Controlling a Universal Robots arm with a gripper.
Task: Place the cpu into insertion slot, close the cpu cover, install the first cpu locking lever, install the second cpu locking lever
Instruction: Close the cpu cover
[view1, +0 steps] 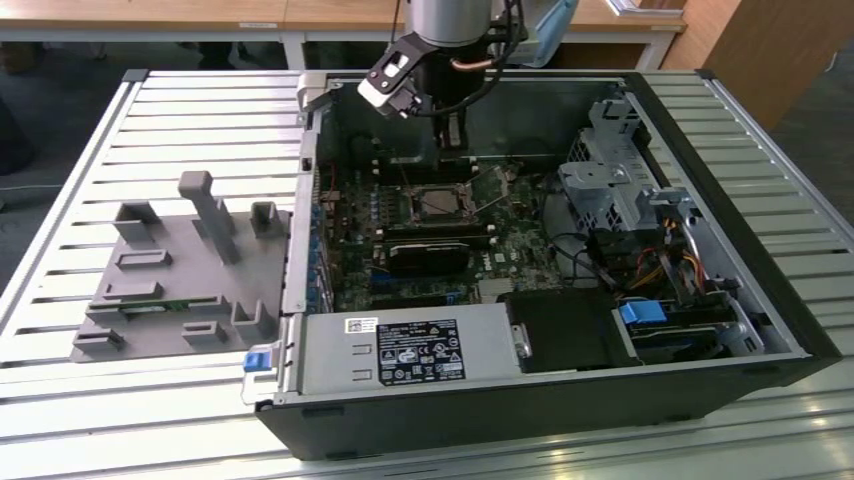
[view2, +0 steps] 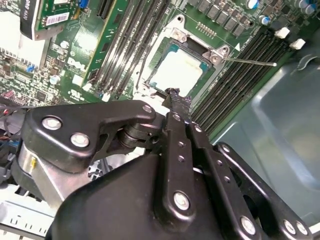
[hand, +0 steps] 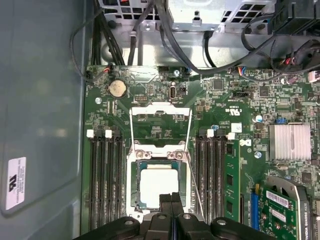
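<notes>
The cpu (hand: 159, 186) lies in the insertion slot (view1: 437, 204) on the green board, its pale metal face uncovered, with the cpu cover (hand: 159, 154) open. The cover stands raised on its hinge beside the socket. A thin wire locking lever (view2: 250, 61) sticks out sideways from a socket corner and runs slanted (hand: 196, 192) beside the cpu. My gripper (hand: 171, 201) hangs just above the socket's edge, fingers together and holding nothing. It reaches down into the case (view1: 457, 150), and its tip (view2: 175, 95) sits next to the cpu.
Long black memory slots (hand: 105, 185) flank the socket, with a green memory card (hand: 231, 185) on one side. A black graphics card (view1: 430, 250), power supply (view1: 400, 352), drive cage (view1: 607, 190) and cables crowd the case. A grey fixture (view1: 180, 270) lies on the table at the exterior view's left.
</notes>
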